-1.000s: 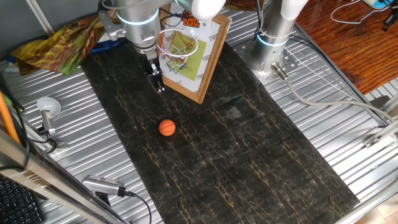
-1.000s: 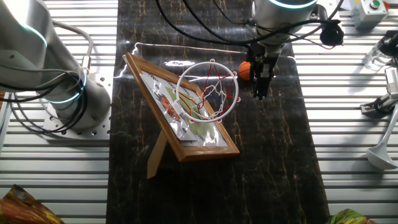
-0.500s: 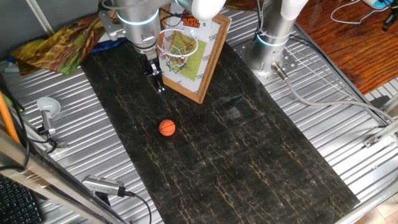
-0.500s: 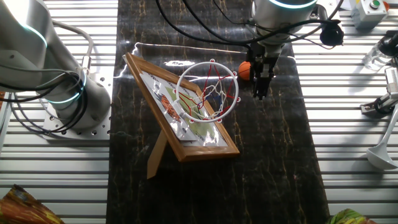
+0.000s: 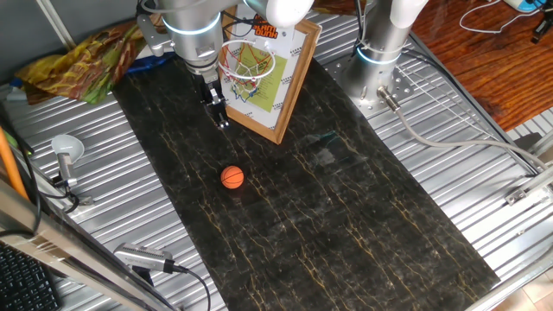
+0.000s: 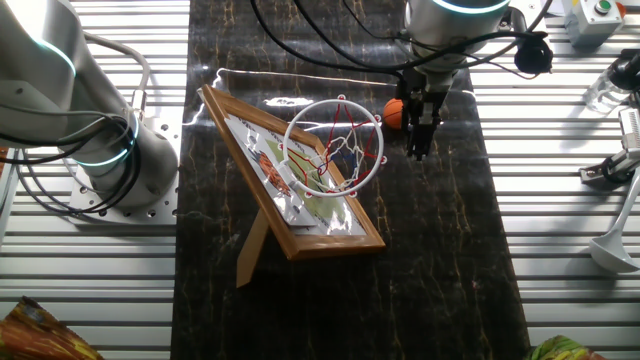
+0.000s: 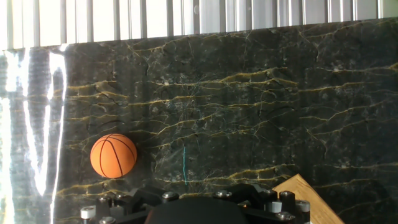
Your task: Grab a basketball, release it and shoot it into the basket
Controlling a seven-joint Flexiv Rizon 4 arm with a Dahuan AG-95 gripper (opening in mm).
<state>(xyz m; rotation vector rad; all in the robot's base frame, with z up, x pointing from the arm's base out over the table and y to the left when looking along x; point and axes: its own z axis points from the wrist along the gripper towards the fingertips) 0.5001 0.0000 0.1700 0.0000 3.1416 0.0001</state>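
The basketball (image 5: 232,177) is a tiny orange ball with dark seams, lying loose on the black marble mat (image 5: 328,225). It also shows in the other fixed view (image 6: 393,113), partly behind the gripper, and in the hand view (image 7: 113,155) at the lower left. My gripper (image 5: 221,118) hangs beside the basket with its fingers wide open and holds nothing, well apart from the ball. The basket's white hoop with red and white net (image 5: 246,60) is fixed to the wood-framed backboard (image 5: 289,82). The hoop (image 6: 335,145) is just right of my gripper (image 6: 418,145).
A second arm's base (image 5: 380,52) stands on the ribbed metal table behind the mat. A ladle (image 5: 66,154) lies at the left edge, a coloured bag (image 5: 78,56) at the back left, and a keyboard (image 5: 26,281) at the front left.
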